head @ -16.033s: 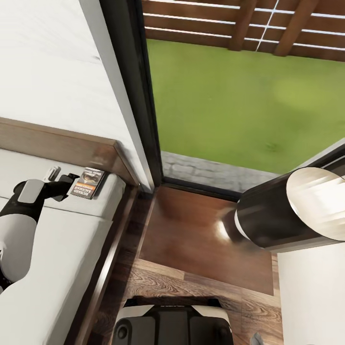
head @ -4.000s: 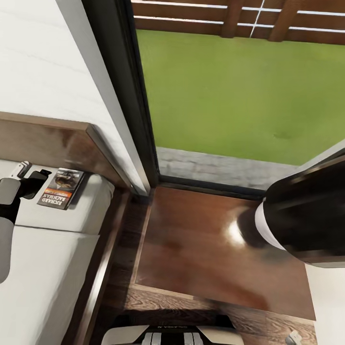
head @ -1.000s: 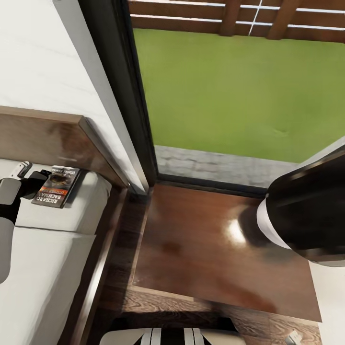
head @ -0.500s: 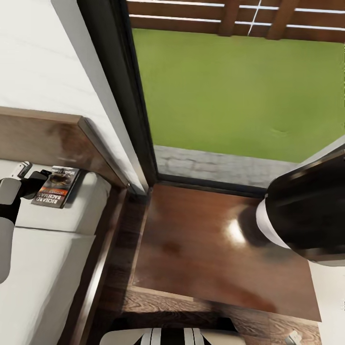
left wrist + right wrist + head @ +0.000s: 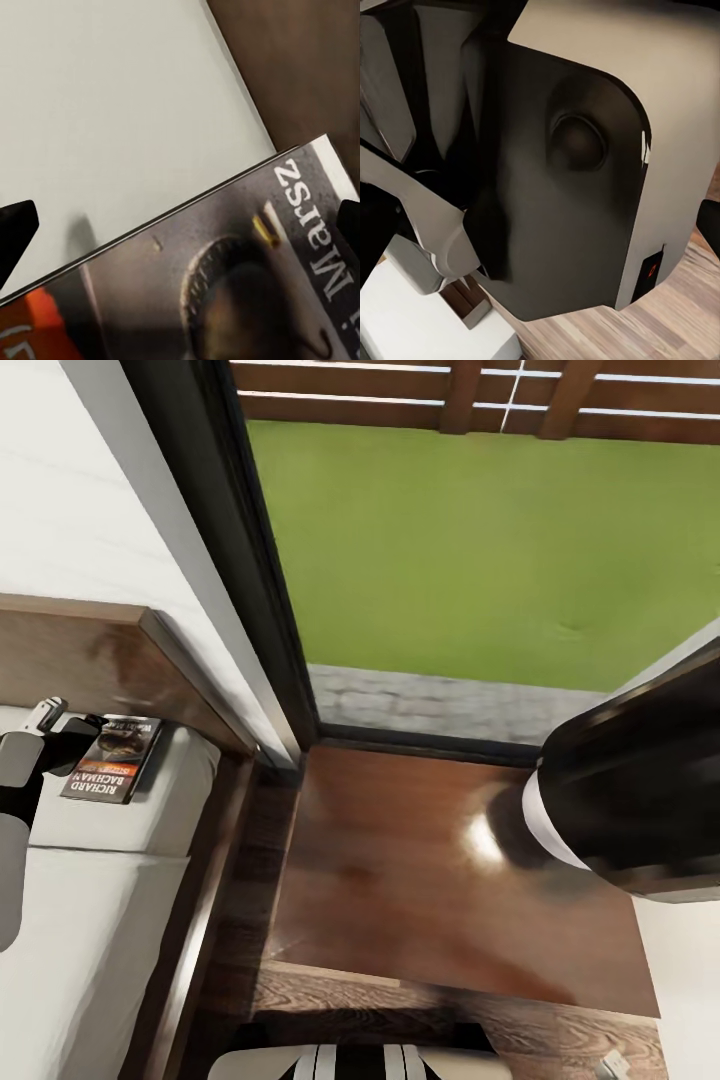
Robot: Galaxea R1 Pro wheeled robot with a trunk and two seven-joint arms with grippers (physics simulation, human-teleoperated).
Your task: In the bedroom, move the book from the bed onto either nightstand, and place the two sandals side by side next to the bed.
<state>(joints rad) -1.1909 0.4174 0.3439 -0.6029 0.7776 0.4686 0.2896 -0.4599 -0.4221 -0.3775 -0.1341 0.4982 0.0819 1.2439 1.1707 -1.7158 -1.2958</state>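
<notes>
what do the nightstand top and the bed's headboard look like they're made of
The nightstand top looks like dark brown wood under a glossy varnish: faint grain shows and a bright glare spot sits on it. The headboard also looks like brown wood, with a satin sheen and a soft reflection on its face. Being a simulator's render, either could equally be veneer or laminate.

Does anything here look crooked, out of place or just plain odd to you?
Only the book: it lies on the bed near the headboard, roughly parallel to the mattress edge, with the left gripper at its corner. The nightstand beside the bed looks undamaged.
</notes>
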